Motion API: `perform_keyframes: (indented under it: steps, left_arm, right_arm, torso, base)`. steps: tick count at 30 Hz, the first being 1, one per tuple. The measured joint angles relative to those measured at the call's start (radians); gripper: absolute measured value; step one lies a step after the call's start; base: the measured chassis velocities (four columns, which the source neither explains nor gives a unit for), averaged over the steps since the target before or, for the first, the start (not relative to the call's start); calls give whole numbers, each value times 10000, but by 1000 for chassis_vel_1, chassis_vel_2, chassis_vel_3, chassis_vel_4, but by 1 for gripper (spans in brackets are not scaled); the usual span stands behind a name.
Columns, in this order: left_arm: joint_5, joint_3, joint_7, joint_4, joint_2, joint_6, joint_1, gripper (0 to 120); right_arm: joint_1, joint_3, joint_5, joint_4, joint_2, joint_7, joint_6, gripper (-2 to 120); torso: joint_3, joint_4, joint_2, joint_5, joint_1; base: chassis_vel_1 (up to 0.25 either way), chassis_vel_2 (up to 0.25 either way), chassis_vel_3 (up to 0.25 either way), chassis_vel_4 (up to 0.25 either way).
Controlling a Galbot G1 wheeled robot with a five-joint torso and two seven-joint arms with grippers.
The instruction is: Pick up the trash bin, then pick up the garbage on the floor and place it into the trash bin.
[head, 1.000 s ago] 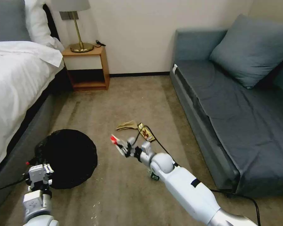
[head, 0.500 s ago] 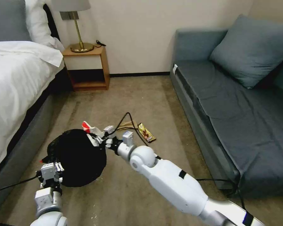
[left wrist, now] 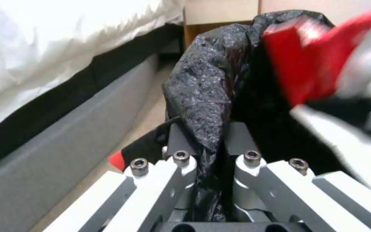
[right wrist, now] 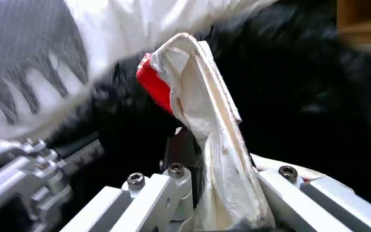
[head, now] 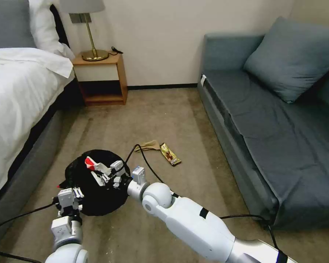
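In the lower left, the right tool (head: 105,176), clamped on the red-white wrapper (head: 91,163), has swung over the trash bin (head: 82,199), whose liner the left tool (head: 70,196) pinches, so release looks close.

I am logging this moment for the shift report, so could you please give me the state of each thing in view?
Trash bin: lined, held at its rim.
Left gripper: shut on the bin's rim.
Right gripper: shut on the red-white wrapper, over the bin's opening.
Snack wrapper: flat on the carpet.
Tan paper: crumpled on the carpet.
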Motion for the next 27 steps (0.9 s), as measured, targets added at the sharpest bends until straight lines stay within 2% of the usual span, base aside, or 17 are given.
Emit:
perform_keyframes:
  steps: [3,7,11,12,15,17,27]
  left_arm:
    - [10,23,30,-57,-12,-10,36,7]
    - [21,15,86,-108,20,-76,111,7]
    - [21,-34,107,-141,76,-142,161,7]
    - [21,-34,107,-141,76,-142,161,7]
    - [21,-46,116,-154,84,-162,175,7]
    - [20,-49,118,-155,85,-168,181,7]
    - [6,-146,122,-127,89,-215,184,7]
  right_arm:
    - [46,-78,-110,-176,48,15,29,7]
    - [64,-188,-193,-309,70,37,36,17]
    - [59,-250,-283,-359,65,202,41,36]
    - [59,-250,-283,-359,65,202,41,36]
    - [56,-256,-304,-362,52,258,41,50]
    - [56,-256,-307,-366,52,271,42,53]
    - [-141,-133,-530,-253,-132,436,151,95]
  torso:
    - [0,0,0,-1,0]
    - [0,1,0,-1,0]
    - [-1,1,0,0,0]
    - [-1,1,0,0,0]
    - [-1,1,0,-1,0]
    - [-1,1,0,0,0]
    - [-1,1,0,0,0]
  base:
    - [0,0,0,0]
    - [0,0,0,0]
    - [0,0,0,0]
    - [0,0,0,0]
    - [0,0,0,0]
    - [0,0,0,0]
    - [0,0,0,0]
